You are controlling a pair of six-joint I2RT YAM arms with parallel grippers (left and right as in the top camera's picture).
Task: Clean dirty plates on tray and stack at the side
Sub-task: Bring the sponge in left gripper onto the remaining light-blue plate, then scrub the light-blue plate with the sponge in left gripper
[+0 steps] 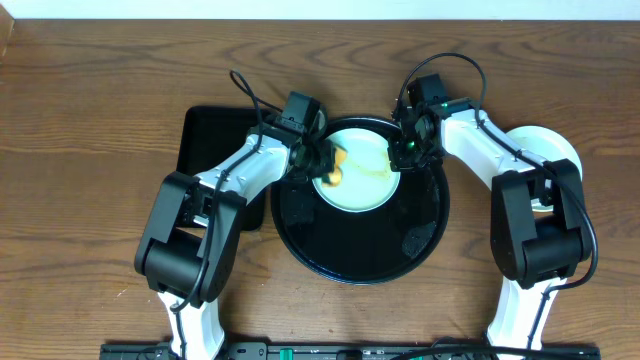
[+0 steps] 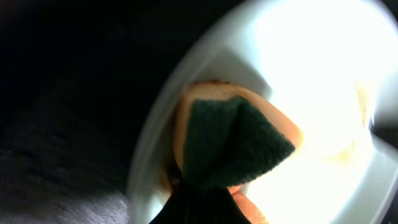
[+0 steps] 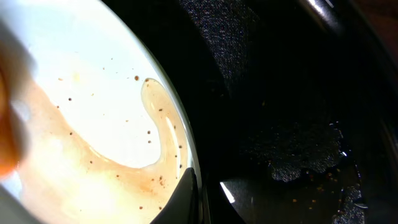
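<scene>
left gripper [image 1: 322, 165] was clamped on a yellow-and-green sponge [image 2: 236, 146], pressed against the left edge of 1 pale plate [image 1: 368, 188] | right gripper [image 1: 408, 151] was closed narrow, pinching that plate's right rim | plate, smeared with brown sauce, lay in the far half of the round black tray [image 1: 350, 255] | rectangular tray [image 1: 205, 135] sat just left

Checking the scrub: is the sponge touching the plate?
Touching. The left wrist view shows the sponge pressed against the plate, just inside its rim.
</scene>
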